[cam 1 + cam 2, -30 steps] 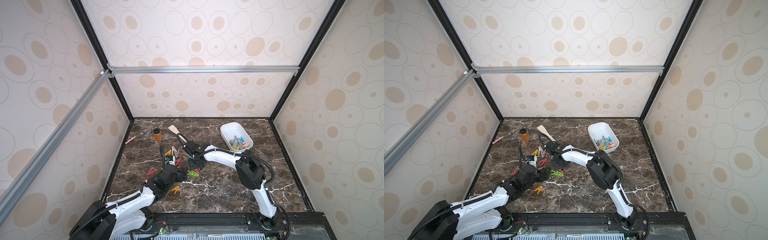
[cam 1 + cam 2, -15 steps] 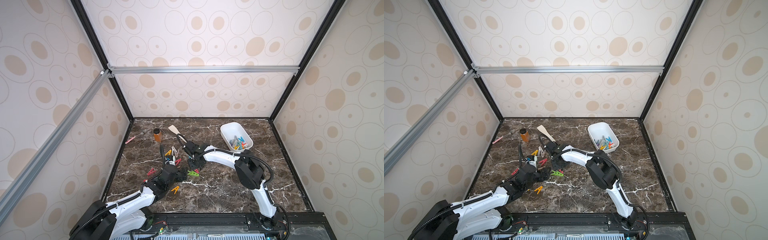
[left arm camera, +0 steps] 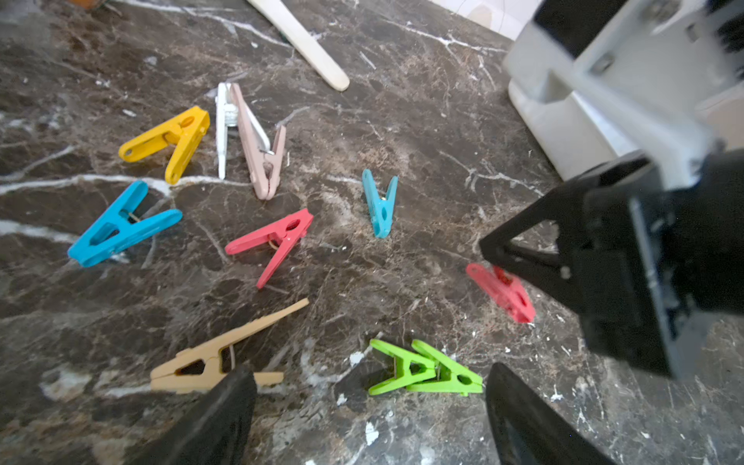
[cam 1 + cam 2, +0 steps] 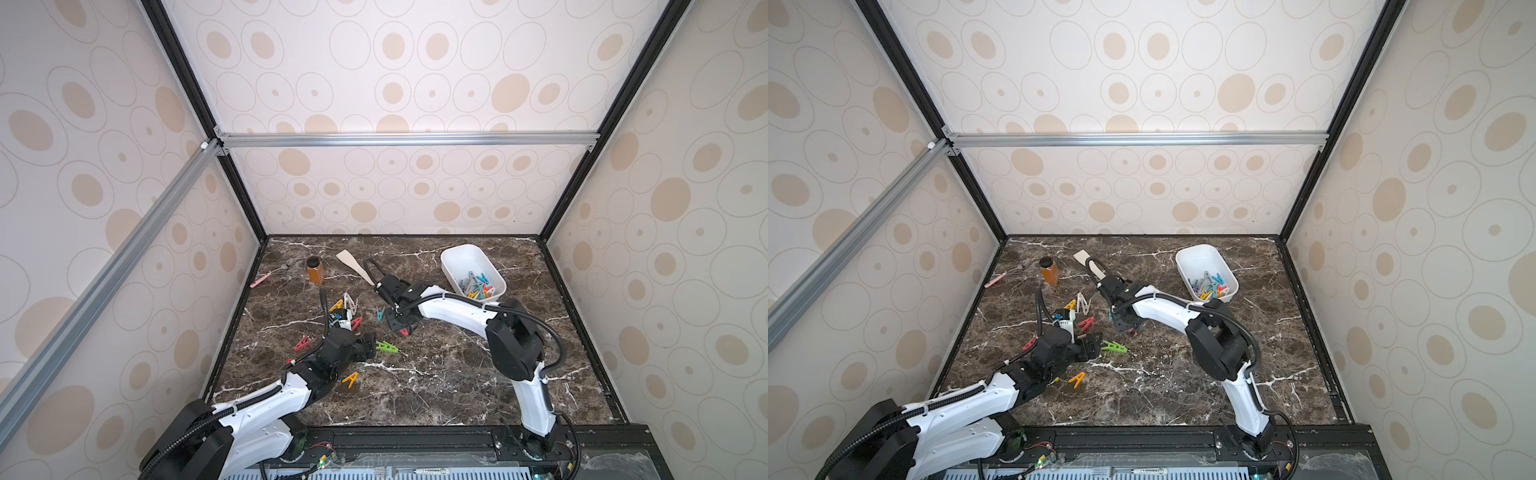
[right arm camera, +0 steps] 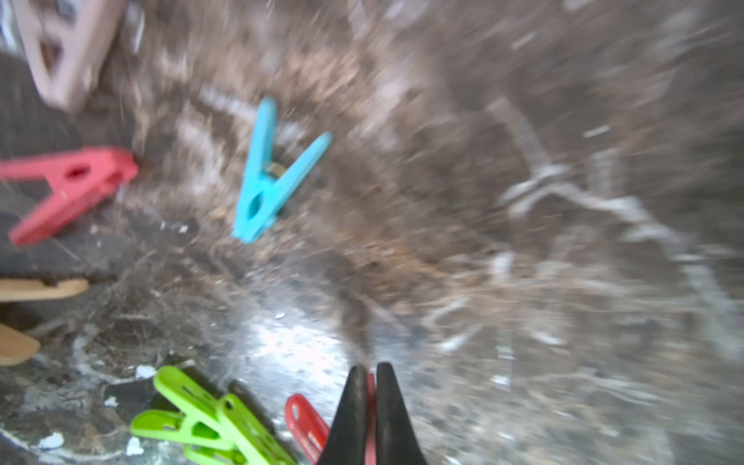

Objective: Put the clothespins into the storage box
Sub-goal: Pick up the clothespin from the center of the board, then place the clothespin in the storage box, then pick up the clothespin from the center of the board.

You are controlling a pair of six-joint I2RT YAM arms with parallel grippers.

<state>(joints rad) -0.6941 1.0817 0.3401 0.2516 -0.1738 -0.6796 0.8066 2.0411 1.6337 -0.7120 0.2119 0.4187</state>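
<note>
Checking grips first: what does each arm have? (A)

The right gripper (image 5: 368,368) is pressed together on a thin sliver of one red clothespin (image 5: 306,418), low over the worktop (image 4: 436,374) near its middle. I cannot tell whether the pin is off the surface, as the right wrist view is smeared. The left gripper (image 3: 368,372) is spread wide and holds nothing. It is poised over two overlapping green clothespins (image 3: 422,372). (B)

And the storage box? (A)

The storage box (image 4: 453,252) sits near the far right corner, with a heap of clothespins (image 4: 476,286) at its end nearer the front edge. Ten or so more lie loose between the middle and the left edge. (B)

Failure modes? (A)

Judgement only. The pinch is at the very fingertips and off-centre, so the red pin may swivel or drop on the way to the box. The green pair lies just beside it, and a low sweep could scatter them. Both arms crowd one patch, so they could touch each other. The left could close on two pins and shed one. (B)

Any writing? (A)

None legible on the pins, the box or the amber jar (image 4: 314,270). (B)
</note>
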